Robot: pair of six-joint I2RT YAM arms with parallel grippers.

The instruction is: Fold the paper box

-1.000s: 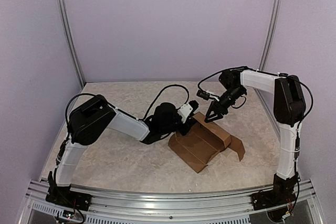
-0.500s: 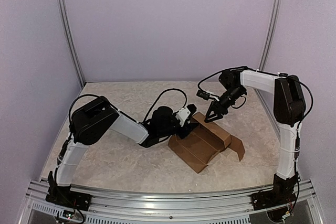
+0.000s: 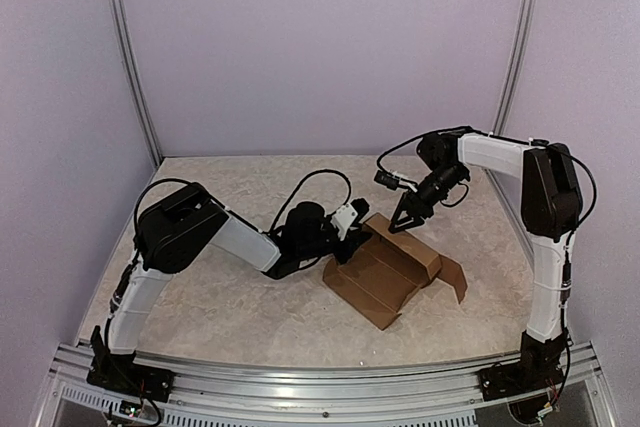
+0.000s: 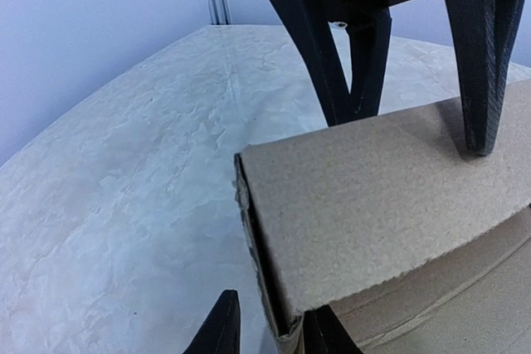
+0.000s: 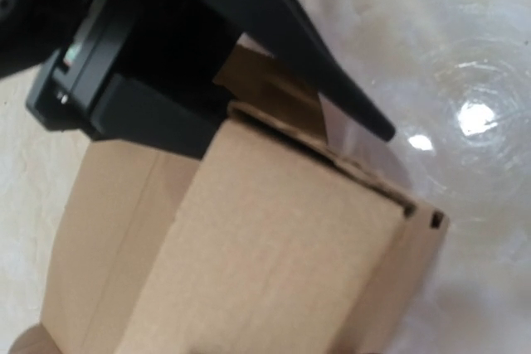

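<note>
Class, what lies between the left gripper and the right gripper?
The folded top panel of the paper box, shown in the left wrist view.

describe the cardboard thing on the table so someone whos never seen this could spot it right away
On the pale marbled table, look right of centre, where the left pincer and right pincer meet. The paper box lies there: a half-folded blank of plain cardboard, one long section raised, loose flaps spread flat. It is the only brown thing in sight.
</note>
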